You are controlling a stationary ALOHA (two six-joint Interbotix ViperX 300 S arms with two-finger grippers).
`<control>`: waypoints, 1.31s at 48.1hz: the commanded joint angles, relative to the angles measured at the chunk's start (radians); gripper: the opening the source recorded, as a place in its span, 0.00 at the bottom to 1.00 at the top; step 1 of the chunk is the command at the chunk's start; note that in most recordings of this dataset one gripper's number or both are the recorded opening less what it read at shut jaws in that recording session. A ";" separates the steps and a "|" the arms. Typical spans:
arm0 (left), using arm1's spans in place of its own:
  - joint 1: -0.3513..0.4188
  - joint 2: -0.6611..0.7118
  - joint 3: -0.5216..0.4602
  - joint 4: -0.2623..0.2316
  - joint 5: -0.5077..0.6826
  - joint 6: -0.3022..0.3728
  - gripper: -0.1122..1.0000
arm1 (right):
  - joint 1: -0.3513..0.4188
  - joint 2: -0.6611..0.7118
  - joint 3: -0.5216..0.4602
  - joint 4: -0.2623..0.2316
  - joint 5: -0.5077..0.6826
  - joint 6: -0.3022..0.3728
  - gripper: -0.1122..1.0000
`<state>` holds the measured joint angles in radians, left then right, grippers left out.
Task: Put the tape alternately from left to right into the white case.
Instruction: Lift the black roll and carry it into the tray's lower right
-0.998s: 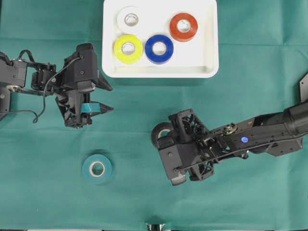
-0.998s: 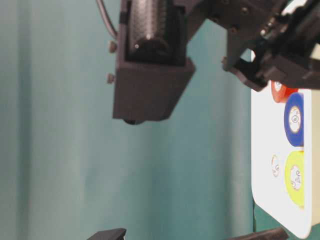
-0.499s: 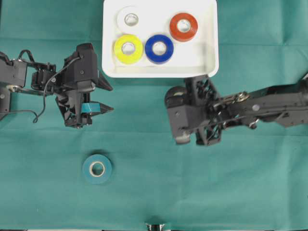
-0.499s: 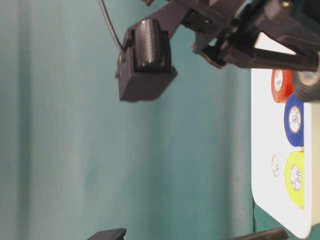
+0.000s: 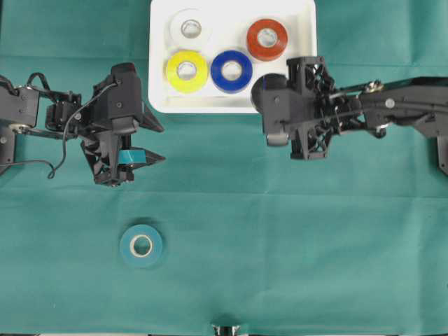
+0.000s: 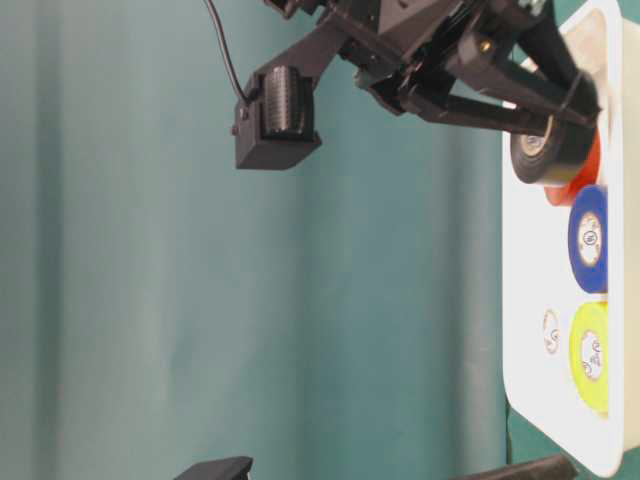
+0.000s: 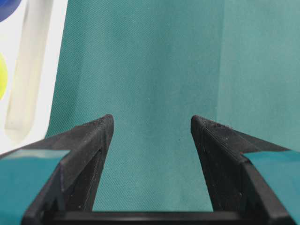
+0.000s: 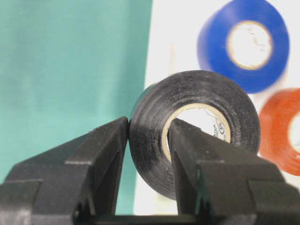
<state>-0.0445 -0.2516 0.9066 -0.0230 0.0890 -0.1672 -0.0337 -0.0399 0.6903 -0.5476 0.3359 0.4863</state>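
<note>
Over the last second the right gripper has travelled from the lower middle of the green cloth up to the near edge of the white case, carrying the black tape with it. Its jaws are clamped on that roll through the wall, one finger inside the pale core and one on the outer face, as the right wrist view shows plainly. In the overhead view the black roll hangs over the case's front rim, just right of the blue tape; the table-level view puts it raised above the tray floor, in front of the red tape. The left gripper has not moved: it rests left of the case, jaws apart and holding nothing. Inside the case lie the white tape, the yellow tape, the blue and the red. The teal tape lies on the cloth, well apart from the case, below the left gripper. Assessment: the fifth roll is at the point of delivery; it calls for a short advance inward, a lowering into the vacant right-hand corner, and release. The teal roll would then fall to the left arm.
</note>
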 commanded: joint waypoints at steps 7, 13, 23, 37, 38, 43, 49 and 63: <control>-0.003 -0.009 -0.011 -0.003 -0.008 -0.002 0.72 | -0.087 -0.026 0.017 -0.003 -0.081 -0.002 0.12; -0.003 -0.009 -0.011 -0.002 -0.008 -0.002 0.72 | -0.118 -0.026 0.035 -0.005 -0.117 -0.002 0.12; -0.003 -0.009 -0.011 -0.002 -0.008 0.000 0.72 | -0.160 -0.028 0.066 -0.005 -0.149 -0.002 0.12; -0.003 -0.009 -0.014 -0.003 -0.008 0.000 0.72 | -0.169 -0.028 0.087 -0.005 -0.192 0.000 0.12; -0.003 -0.009 -0.014 -0.003 -0.008 0.000 0.72 | -0.169 -0.028 0.087 -0.005 -0.193 0.000 0.12; -0.003 -0.009 -0.014 -0.002 -0.008 -0.002 0.72 | -0.169 -0.028 0.089 -0.005 -0.193 0.002 0.12; -0.003 -0.009 -0.014 -0.002 -0.008 0.000 0.72 | -0.169 -0.028 0.089 -0.005 -0.195 0.003 0.12; -0.003 -0.009 -0.014 -0.003 -0.008 0.000 0.72 | -0.169 -0.026 0.089 -0.005 -0.193 0.003 0.59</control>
<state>-0.0445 -0.2516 0.9066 -0.0230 0.0890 -0.1687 -0.2025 -0.0414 0.7885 -0.5492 0.1488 0.4878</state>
